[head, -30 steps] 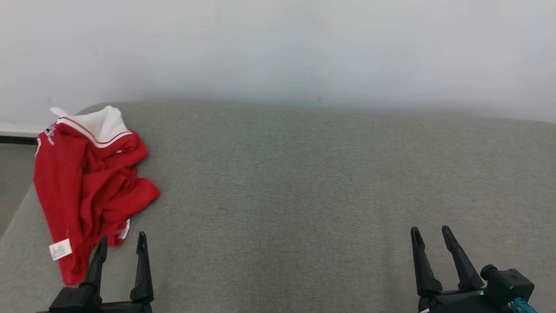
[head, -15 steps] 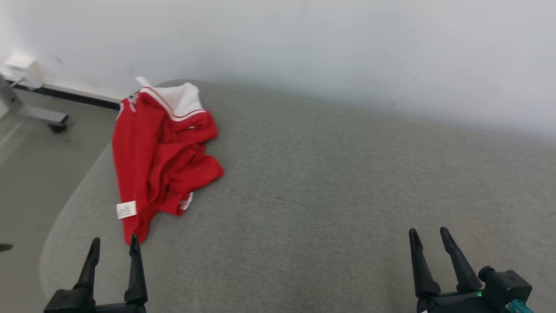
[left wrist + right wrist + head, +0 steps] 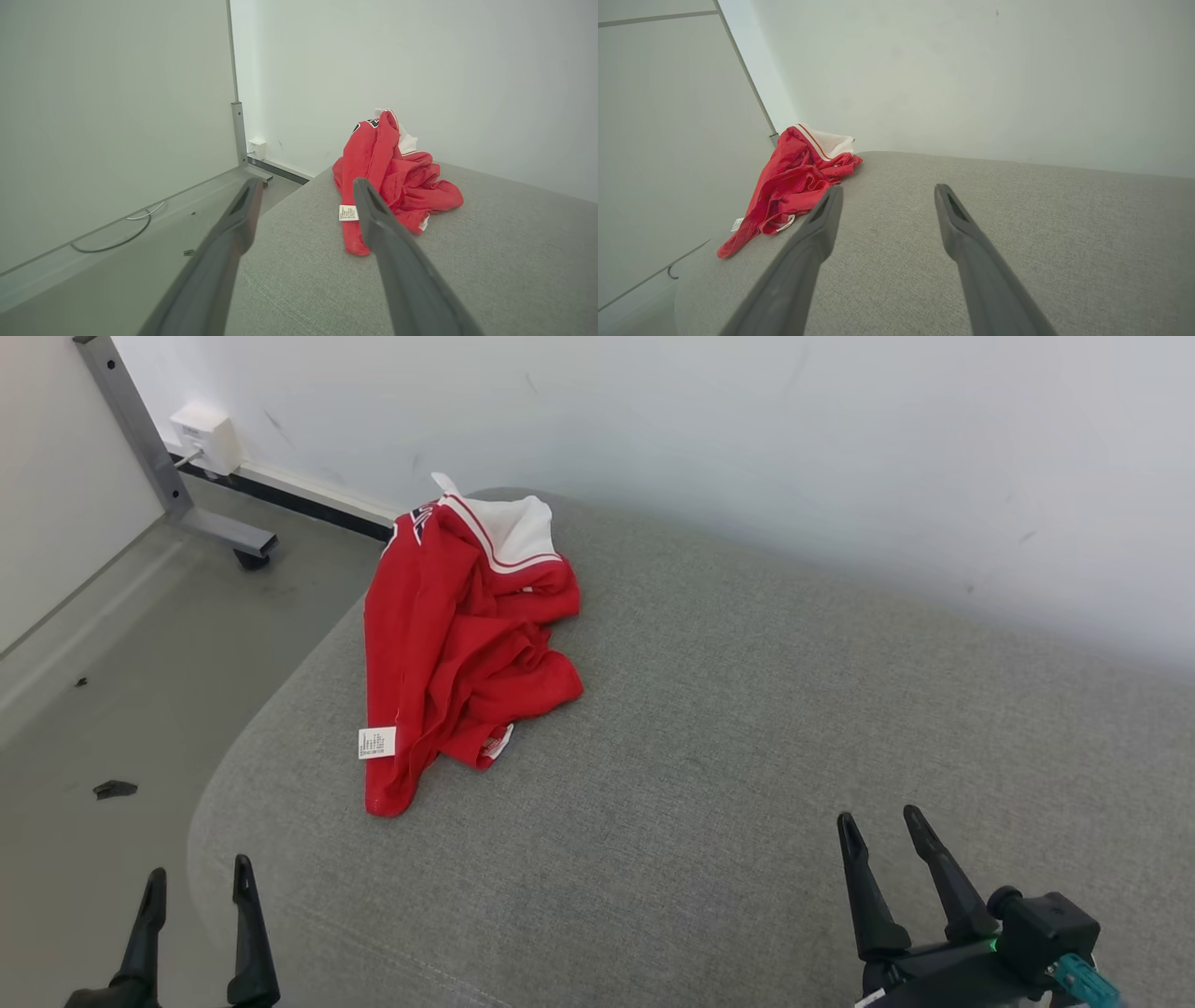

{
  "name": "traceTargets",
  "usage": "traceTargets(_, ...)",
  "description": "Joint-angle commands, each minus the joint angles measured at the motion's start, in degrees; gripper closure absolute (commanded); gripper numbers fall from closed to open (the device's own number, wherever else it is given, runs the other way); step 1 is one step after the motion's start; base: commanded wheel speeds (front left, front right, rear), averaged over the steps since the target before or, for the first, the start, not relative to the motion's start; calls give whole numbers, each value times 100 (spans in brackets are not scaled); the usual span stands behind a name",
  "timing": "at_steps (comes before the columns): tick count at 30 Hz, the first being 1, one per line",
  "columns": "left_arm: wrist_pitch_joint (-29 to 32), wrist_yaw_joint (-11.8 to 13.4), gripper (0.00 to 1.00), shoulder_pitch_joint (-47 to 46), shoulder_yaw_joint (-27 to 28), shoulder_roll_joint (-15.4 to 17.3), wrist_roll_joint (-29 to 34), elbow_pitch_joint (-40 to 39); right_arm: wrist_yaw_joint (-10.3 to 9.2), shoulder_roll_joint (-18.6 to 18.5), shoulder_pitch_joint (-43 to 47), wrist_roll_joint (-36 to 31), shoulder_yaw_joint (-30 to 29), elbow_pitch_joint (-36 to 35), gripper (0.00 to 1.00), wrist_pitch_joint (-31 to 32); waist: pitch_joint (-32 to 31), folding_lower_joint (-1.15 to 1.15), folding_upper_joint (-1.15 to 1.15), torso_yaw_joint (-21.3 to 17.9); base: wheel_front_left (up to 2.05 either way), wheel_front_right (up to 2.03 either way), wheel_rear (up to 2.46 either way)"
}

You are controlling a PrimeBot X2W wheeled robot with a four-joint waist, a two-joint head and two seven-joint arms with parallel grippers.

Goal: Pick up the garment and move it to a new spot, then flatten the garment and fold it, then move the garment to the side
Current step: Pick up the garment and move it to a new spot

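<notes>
Two grippers logged low in the head view, both empty. I had the left gripper (image 3: pixel 198 868) at the lower left, its two long dark fingers pointing up the view and spread apart, nothing between them. Its outer finger sat over the grey floor (image 3: pixel 112 691), its inner finger over the rounded corner of the broad grey woven-fabric cushion (image 3: pixel 747 728). Contact with the cushion: could not tell. Right gripper (image 3: pixel 878 814) at the lower right, fingers likewise parted and leaning slightly leftward, poised over bare cushion; a green light showed on its body.

The crumpled red fabric garment (image 3: pixel 457 644) lay in a heap on the cushion's far left corner, close to the pale wall (image 3: pixel 747 439). A white panel edged with a thin red stripe sat at its far end; a small white care label (image 3: pixel 376 743) lay on its left edge, at the near end. Garment well apart from both grippers, nearer the left one.

Left wrist view: fingers splayed wide, the garment ahead and just right of the line between them, the right finger's tip overlapping its near end in line of sight only. Right wrist view: fingers open over cushion, garment on the left, reaching behind the left finger's tip in the view.

On the floor beyond the cushion: a grey metal frame leg (image 3: pixel 140 439) on a caster, a small white box (image 3: pixel 207 436) against the wall, a small dark scrap (image 3: pixel 114 790).
</notes>
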Motion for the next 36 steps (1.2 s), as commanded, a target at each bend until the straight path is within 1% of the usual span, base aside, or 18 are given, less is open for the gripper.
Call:
traceTargets(1,-5,44,0,87,30,-10,-31,-57,-12,-59,-75,34,38,37,0,-4,46,0,0,33,0,0,0)
traceTargets(13,-5,145,0,189,89,-32,-93,-194,-12,-163,-300,87,194,204,0,-23,100,0,0,46,0,0,0)
traceTargets(19,-5,35,0,-215,42,-17,-128,2,-12,-201,-176,9,-38,161,0,-36,136,0,0,2,0,0,0)
traceTargets(21,-5,-14,0,-463,22,39,-122,131,-12,-211,-81,-45,-157,128,0,-36,151,0,0,-18,0,0,0)
traceTargets(24,-5,-155,0,-1000,-71,181,-97,428,-12,-210,36,-128,-385,7,0,-38,225,0,0,-54,0,0,0)
traceTargets(29,-2,-250,0,-2035,6,438,-268,828,-12,-331,-8,-300,-567,-309,0,73,672,0,0,-456,0,0,0)
traceTargets(36,138,-325,0,-3470,188,860,-503,1222,-12,-640,-244,-431,-914,-827,0,306,1527,0,0,-1216,0,0,0)
